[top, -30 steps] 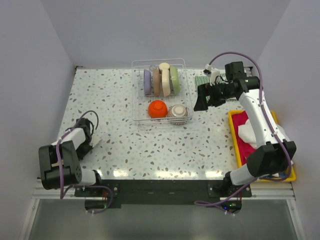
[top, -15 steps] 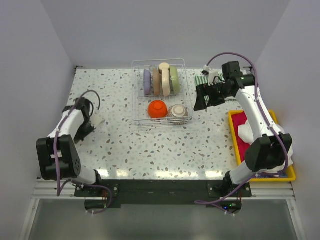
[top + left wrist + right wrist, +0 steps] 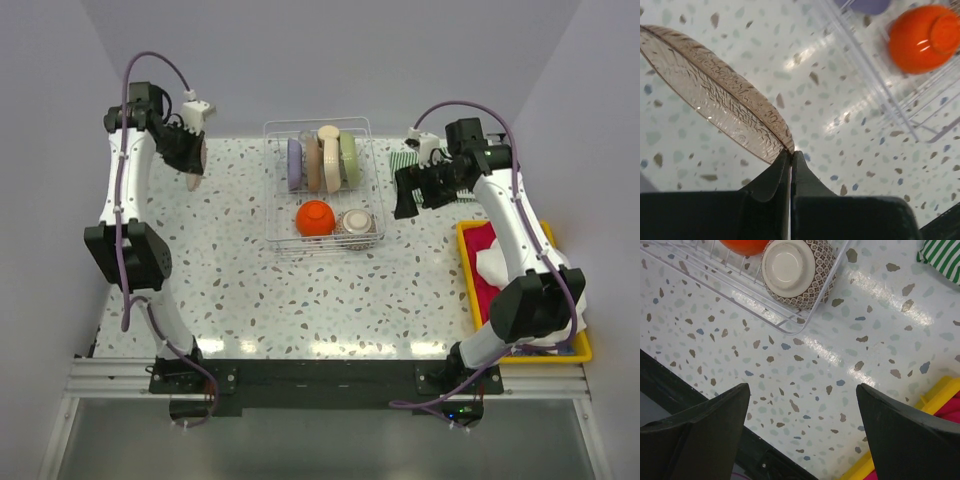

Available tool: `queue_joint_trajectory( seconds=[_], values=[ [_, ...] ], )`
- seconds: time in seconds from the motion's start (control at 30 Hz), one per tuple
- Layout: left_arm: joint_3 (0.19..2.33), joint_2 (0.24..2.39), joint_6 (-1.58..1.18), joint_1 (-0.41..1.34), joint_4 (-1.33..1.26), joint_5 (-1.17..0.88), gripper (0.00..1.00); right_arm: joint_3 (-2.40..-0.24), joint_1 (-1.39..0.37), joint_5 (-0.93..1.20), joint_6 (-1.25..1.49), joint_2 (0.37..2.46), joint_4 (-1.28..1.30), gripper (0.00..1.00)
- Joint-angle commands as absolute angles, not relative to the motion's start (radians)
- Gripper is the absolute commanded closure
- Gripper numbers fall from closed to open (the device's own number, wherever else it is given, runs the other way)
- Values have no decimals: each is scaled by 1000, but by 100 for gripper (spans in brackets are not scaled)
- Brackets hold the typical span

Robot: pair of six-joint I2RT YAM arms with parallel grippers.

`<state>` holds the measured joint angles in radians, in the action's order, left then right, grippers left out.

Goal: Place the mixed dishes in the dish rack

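The speckled table [image 3: 250,290] carries the dish rack [image 3: 280,124], which lies to the right of the left gripper [image 3: 790,152] and apart from it. To the right gripper [image 3: 801,390] it is just to the left, with the rack corner ahead of that gripper's fingertips in the right wrist view. Several plates [image 3: 320,160] stand upright in the far slots. In the near part sit the orange-red bowl [image 3: 922,37] and the grey patterned bowl [image 3: 795,270], mouth turned down. The left arm is raised high over the table's far left corner. Its jaws are clenched on the rim of a pale plate [image 3: 715,95], brownish with a textured edge, which runs up and away to the left of the fingertips, tilted on edge. Held only by a thin pinch at the lip, the plate is probably stiff, smooth and breakable. It may pivot or slip if swung quickly, so a slow carry toward an empty slot with the plate kept edge-down seems wise. A deeper bite on the rim would hold it better. The right gripper hovers with its jaws spread wide and nothing between them. The green striped cloth [image 3: 942,252] is beyond its right finger, and the yellow tray [image 3: 465,250] is behind it on the near right.
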<state>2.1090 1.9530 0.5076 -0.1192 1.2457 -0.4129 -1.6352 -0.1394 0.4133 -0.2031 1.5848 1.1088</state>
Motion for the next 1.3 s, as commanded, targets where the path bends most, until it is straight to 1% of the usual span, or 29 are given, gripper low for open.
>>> queue_joint_trajectory(
  seconds=[0.0, 0.07, 0.17, 0.23, 0.27, 0.3, 0.33, 0.37, 0.4, 0.47, 0.53, 0.77, 0.97, 1.13, 1.27],
  values=[
    [2230, 2019, 373, -92, 1221, -828, 100, -1677, -143, 339, -235, 1589, 1131, 8],
    [2262, 2063, 354, -77, 1194, -963, 100, -1675, -143, 319, -241, 1585, 1138, 8],
    [2339, 2111, 371, -31, 1178, -1055, 100, -1667, -143, 281, -255, 1578, 1146, 8],
    [2326, 2112, 298, -18, 1111, -1084, 100, -1661, -143, 253, -262, 1572, 1146, 8],
    [2286, 2083, 244, -18, 959, -1122, 100, -1649, -143, 244, -262, 1569, 1143, 8],
    [2154, 2056, 171, -20, 848, -1138, 100, -1644, -144, 235, -264, 1565, 1143, 8],
    [2087, 2028, 35, -21, 737, -1149, 100, -1638, -143, 223, -265, 1562, 1140, 8],
    [2035, 1993, -33, -23, 553, -1176, 100, -1626, -144, 215, -267, 1559, 1135, 8],
    [1972, 1987, -85, -21, 485, -1186, 100, -1620, -143, 207, -268, 1552, 1134, 8],
    [1967, 2017, -185, -21, 399, -1210, 100, -1606, -141, 186, -276, 1545, 1135, 8],
    [1991, 2046, -222, -20, 390, -1224, 100, -1602, -141, 170, -284, 1537, 1138, 8],
    [2000, 2105, -190, -21, 414, -1155, 100, -1592, -141, 144, -290, 1525, 1143, 8],
    [2066, 2167, -45, -14, 557, -1042, 100, -1592, -143, 143, -291, 1534, 1137, 8],
    [2002, 2145, 57, -11, 562, -948, 100, -1601, -143, 143, -291, 1545, 1134, 8],
    [1918, 2138, 133, -8, 568, -913, 100, -1588, -141, 152, -291, 1546, 1129, 8]
  ],
)
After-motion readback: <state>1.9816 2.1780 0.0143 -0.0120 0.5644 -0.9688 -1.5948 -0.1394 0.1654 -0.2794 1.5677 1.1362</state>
